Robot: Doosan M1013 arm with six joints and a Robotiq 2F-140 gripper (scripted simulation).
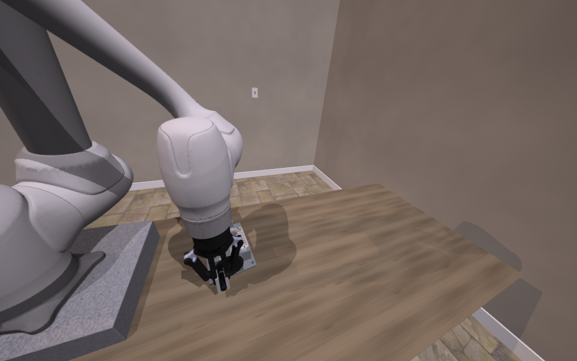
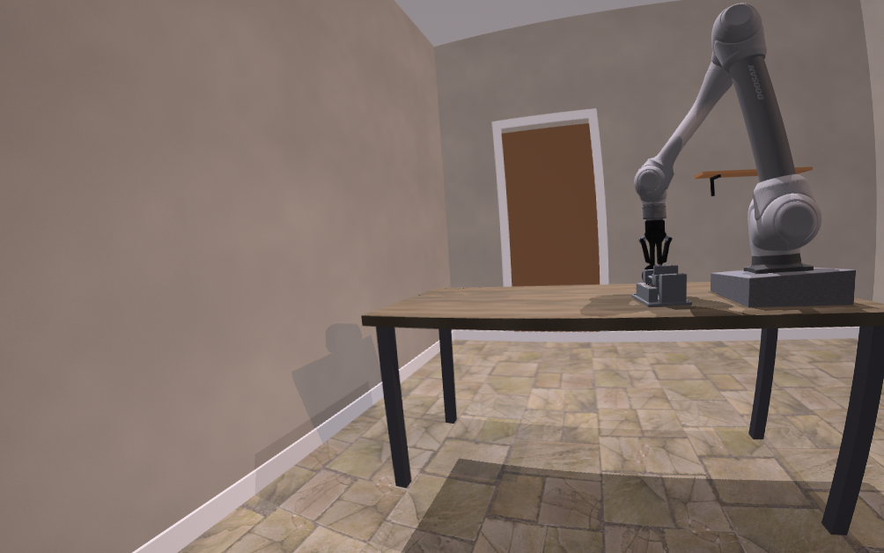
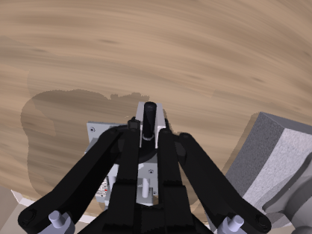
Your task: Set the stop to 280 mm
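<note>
The stop fixture (image 1: 250, 257) (image 2: 665, 287) (image 3: 95, 131) is a small grey block assembly on a metal base plate, standing on the wooden table (image 1: 349, 255) (image 2: 521, 304) (image 3: 149, 30) close to the robot's base. My gripper (image 1: 222, 281) (image 2: 655, 261) (image 3: 149, 111) reaches down onto it, tilted, and is shut on the handwheel's black crank handle (image 1: 222, 277) (image 3: 149, 116), which stands up between the fingertips. The wheel itself and the scale are mostly hidden by the fingers, so I cannot read the stop's setting.
The arm's grey stone pedestal (image 1: 85, 280) (image 2: 782, 287) (image 3: 270, 159) stands right beside the fixture. Walls run along the far and right sides of the table. A door (image 2: 550, 202) and a small wall shelf (image 2: 749, 173) are behind.
</note>
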